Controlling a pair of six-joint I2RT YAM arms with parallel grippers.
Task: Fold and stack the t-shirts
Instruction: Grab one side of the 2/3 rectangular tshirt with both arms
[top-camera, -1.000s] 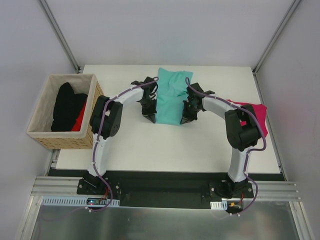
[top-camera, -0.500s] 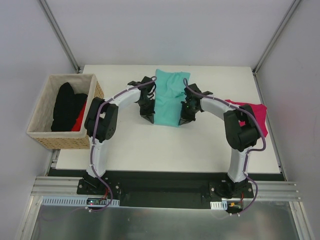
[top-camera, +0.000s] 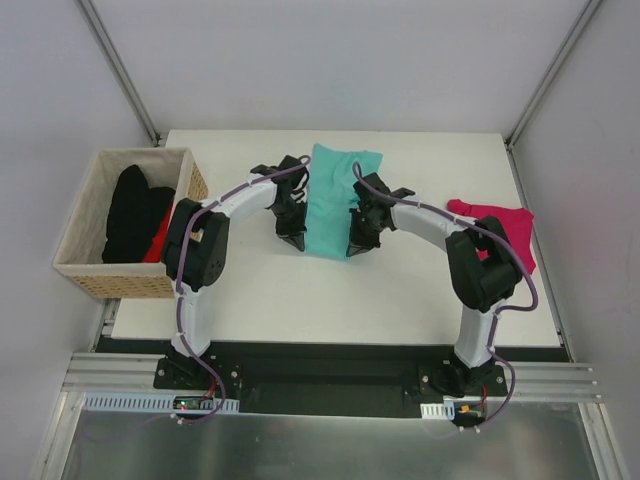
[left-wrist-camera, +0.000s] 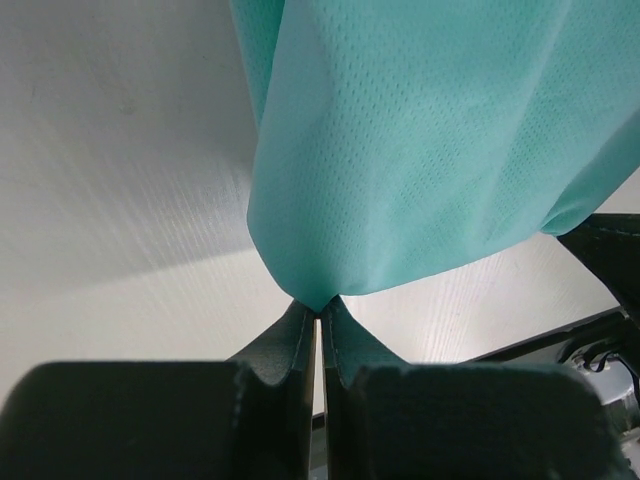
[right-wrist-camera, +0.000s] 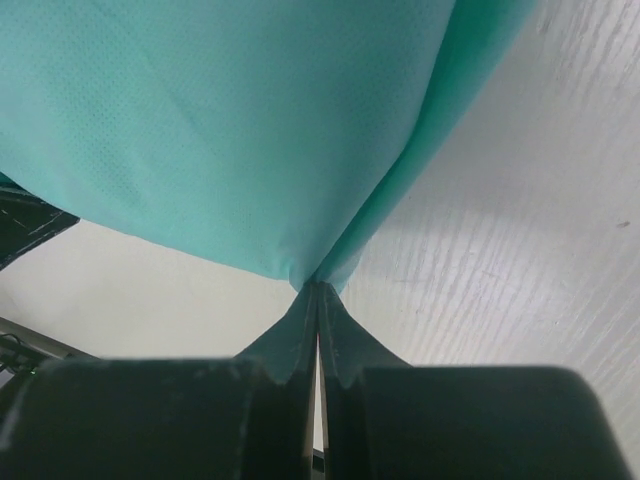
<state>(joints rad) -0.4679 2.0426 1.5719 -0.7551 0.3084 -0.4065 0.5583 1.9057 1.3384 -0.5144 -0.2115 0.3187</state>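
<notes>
Both pincers have closed in on each other and come slightly toward the near edge over the last second. The teal shirt (top-camera: 333, 200) between them is now narrower at its near end.

Current state:
- left pincer (top-camera: 297, 241) is pressed together on a near corner of the teal shirt. The left wrist view shows the cloth nipped right at the tips (left-wrist-camera: 319, 318).
- right pincer (top-camera: 352, 250) is likewise pinched shut on the other near corner (right-wrist-camera: 316, 298).
- teal shirt hangs from both grips. Its far end lies on the bench (top-camera: 300, 295) near the back edge, mid-width.
- pink shirt (top-camera: 500, 225) is on the bench, far right, partly behind the right arm.
- black shirts (top-camera: 135, 215) are in the basket (top-camera: 85, 270), left of the bench.

We read this as mid-fold on the teal one, so nothing is stacked yet.

To do it well:
- Keep both corners level and moving at matched speed so the fold line stays square.
- Hold a little tension across the hem without stretching it. Both grips are only tip-deep and could slip.
- Lay the near edge over the far edge and set it flat before we let go.
</notes>
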